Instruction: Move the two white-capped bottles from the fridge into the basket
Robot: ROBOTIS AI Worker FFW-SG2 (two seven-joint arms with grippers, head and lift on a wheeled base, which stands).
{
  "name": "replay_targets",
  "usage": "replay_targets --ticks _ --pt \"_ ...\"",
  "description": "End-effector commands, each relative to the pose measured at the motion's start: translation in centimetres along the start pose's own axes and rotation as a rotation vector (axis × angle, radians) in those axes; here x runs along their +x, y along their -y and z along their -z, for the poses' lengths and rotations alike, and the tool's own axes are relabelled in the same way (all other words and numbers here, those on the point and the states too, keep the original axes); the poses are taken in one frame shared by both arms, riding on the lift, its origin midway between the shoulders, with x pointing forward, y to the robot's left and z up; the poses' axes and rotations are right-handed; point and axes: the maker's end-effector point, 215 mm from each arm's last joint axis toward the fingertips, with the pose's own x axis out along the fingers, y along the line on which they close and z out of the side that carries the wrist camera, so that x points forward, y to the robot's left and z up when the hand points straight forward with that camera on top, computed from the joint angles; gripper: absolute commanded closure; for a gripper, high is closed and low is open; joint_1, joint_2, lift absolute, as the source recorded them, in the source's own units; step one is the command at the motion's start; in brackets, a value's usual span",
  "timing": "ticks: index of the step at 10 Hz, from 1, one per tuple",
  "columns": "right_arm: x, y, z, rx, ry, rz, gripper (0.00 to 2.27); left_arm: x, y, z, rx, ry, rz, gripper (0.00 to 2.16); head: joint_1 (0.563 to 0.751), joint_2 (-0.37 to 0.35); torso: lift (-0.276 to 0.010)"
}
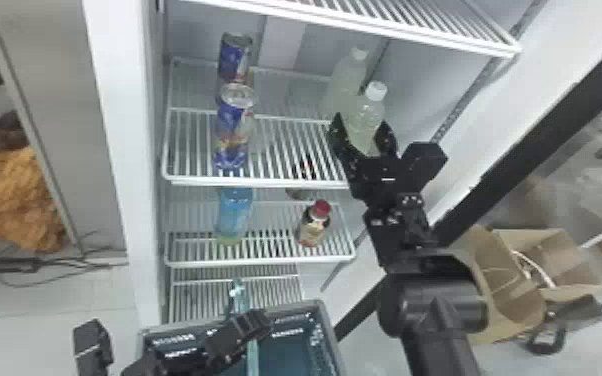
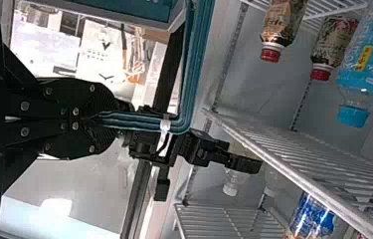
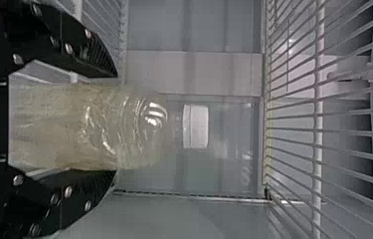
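My right gripper (image 1: 362, 127) stands open around the front white-capped bottle (image 1: 368, 110), which is upright on the fridge's upper visible shelf. The other white-capped bottle (image 1: 347, 75) stands just behind it. In the right wrist view the front bottle (image 3: 94, 127) lies between the spread fingers of my right gripper (image 3: 112, 124), its cap pointing away from the palm. My left gripper (image 1: 260, 325) is at the basket (image 1: 332, 332), low before the fridge. In the left wrist view my left gripper (image 2: 99, 119) is shut on the teal basket handle (image 2: 191, 74).
Cans (image 1: 235, 115) stand on the left of the same shelf (image 1: 275, 150). One shelf down are a blue bottle (image 1: 235, 212) and a red-capped bottle (image 1: 314, 225). Another wire shelf (image 1: 390, 22) hangs above. The fridge's right wall (image 1: 430, 85) is close beside the white-capped bottles.
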Motion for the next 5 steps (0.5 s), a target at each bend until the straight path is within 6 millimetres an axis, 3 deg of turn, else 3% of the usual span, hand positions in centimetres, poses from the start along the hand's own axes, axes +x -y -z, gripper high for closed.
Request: replay_targets --ticks 1,5 --pt "-0.1 -0.1 -0.3 -0.002 0.008 0.0 0.9 0.0 0.0 0.0 -0.001 0.001 0.0 1.16 0.695 -0.35 0.0" --pt "-0.9 -0.6 -2.3 0.015 0.051 -0.002 0.9 -0.1 0.0 -0.1 0.001 0.005 0.0 1.16 0.695 -0.35 0.0"
